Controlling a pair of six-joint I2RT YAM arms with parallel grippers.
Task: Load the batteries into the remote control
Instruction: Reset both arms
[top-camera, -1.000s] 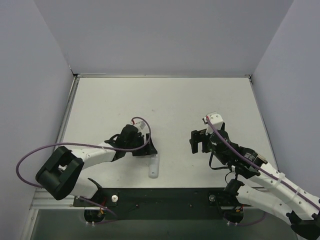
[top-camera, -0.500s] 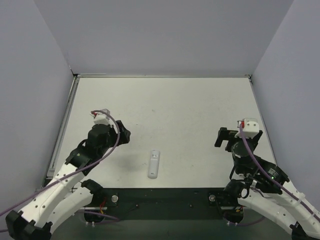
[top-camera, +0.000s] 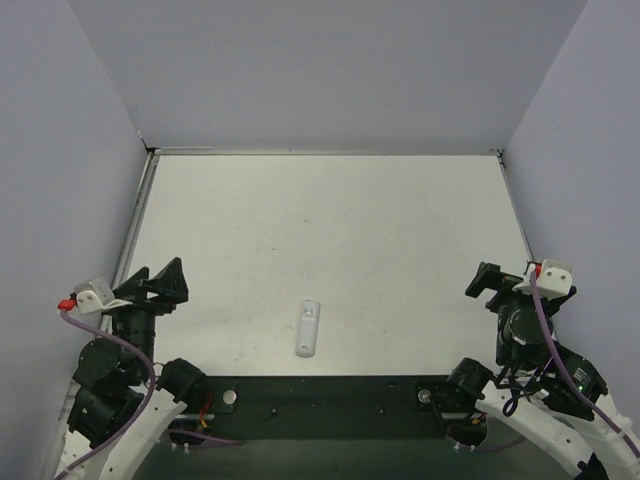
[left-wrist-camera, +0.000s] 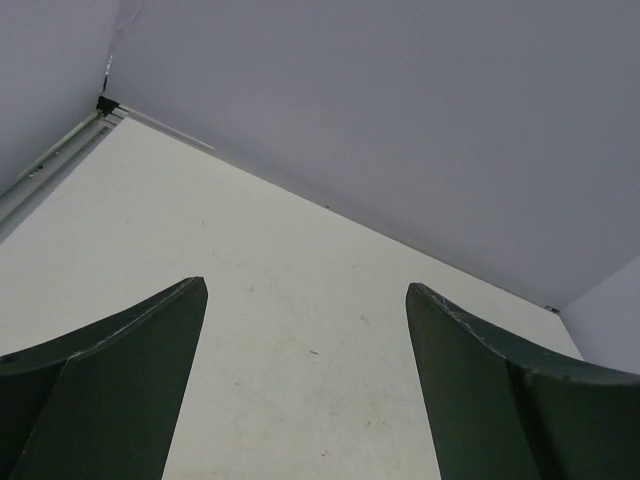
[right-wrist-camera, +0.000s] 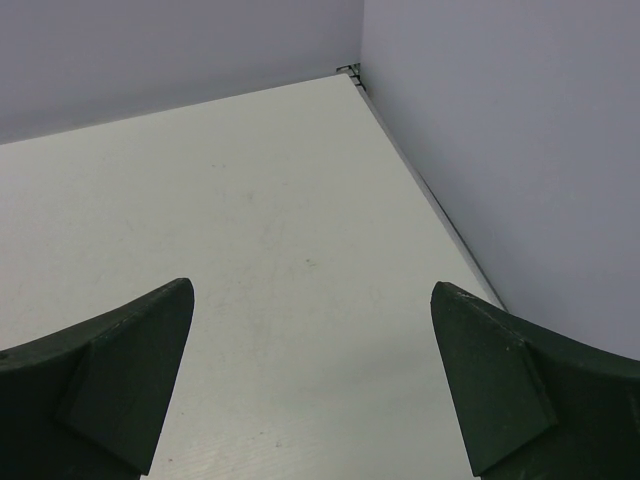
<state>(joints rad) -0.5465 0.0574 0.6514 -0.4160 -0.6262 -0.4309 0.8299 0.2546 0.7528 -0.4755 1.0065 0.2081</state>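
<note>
The white remote control (top-camera: 309, 328) lies flat on the table near the front edge, midway between the arms, its long axis pointing away from me. No batteries show in any view. My left gripper (top-camera: 158, 277) is open and empty, pulled back to the table's left front corner, far left of the remote. In the left wrist view its jaws (left-wrist-camera: 306, 285) stand wide apart over bare table. My right gripper (top-camera: 497, 279) is open and empty at the right front corner. Its jaws (right-wrist-camera: 312, 284) also stand wide apart over bare table.
The white table (top-camera: 330, 220) is walled by pale grey panels at the back (top-camera: 320, 70), left and right. A metal rail (top-camera: 130, 250) runs along the left edge. The dark base strip (top-camera: 330, 395) with the arm mounts lies along the front.
Both arms have drawn back from beside the remote to the front corners, the left arm leftward and the right arm rightward. The remote stays in place.
</note>
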